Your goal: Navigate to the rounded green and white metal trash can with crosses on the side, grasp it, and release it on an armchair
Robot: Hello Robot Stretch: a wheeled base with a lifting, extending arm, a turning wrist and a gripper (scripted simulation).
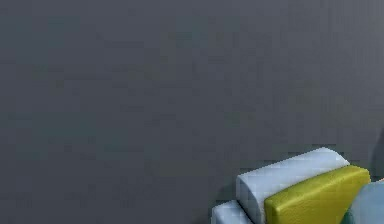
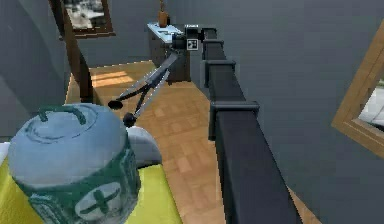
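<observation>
Release step, by judgement: trash can [image 2: 80, 165] sits against yellow cushion [image 2: 170, 195]. End effector [image 2: 120, 105] grip state cannot be told. Next move: retract clear.

wall [image 1: 150, 90]: plain dark grey, spans the forward view | floor [image 2: 185, 125]: light wood boards | framed picture [image 2: 88, 12]: hangs on the wall, arm side view's top left | small grey table [image 2: 158, 42]: at the floor's far end, small brown object [image 2: 163, 14] on top | wood-framed panel [image 2: 362, 95]: on the wall at the right edge, picture or window unclear
</observation>
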